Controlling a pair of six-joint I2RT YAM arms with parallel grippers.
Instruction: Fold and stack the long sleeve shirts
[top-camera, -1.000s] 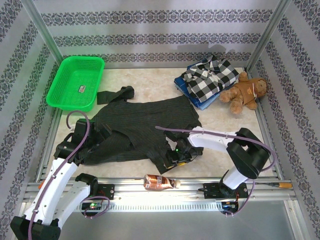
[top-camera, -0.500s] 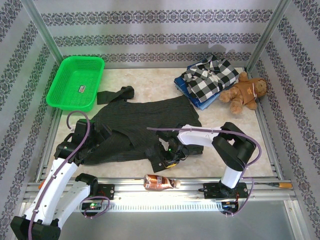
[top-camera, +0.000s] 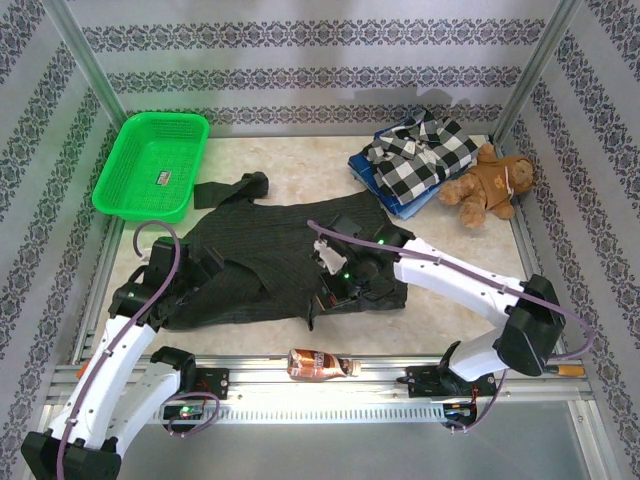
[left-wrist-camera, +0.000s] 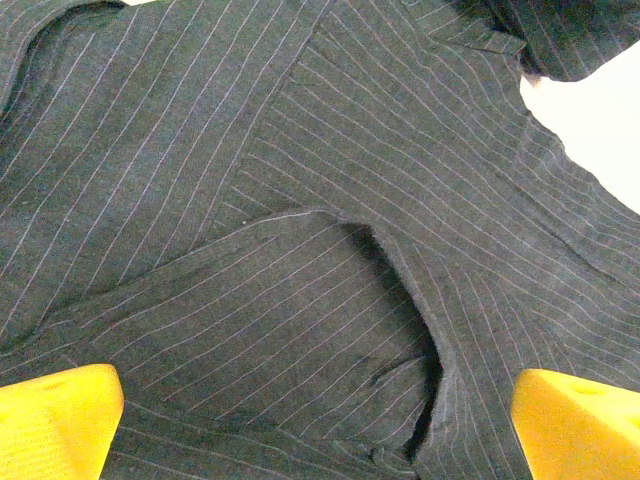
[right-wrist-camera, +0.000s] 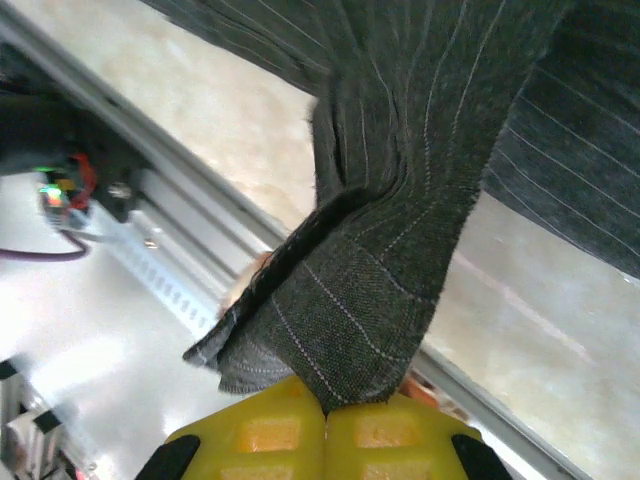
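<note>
A green basket (top-camera: 150, 165) is set at the far left corner of the table (top-camera: 310, 170). In front of it, the left pincer (left-wrist-camera: 320, 430) is held wide open over the charcoal pinstriped shirt (top-camera: 260, 250), gripping nothing. The shirt is spread across the table's middle, its long axis running left to right, with one sleeve pointing toward the basket. Its near cuff is pinched in the closed right pincer (right-wrist-camera: 325, 425). Bare table is left beyond the shirt and to its right. At the far right, a checked flannel shirt (top-camera: 420, 150) is laid on a blue garment (top-camera: 385, 195), beside a teddy bear (top-camera: 492, 185).
</note>
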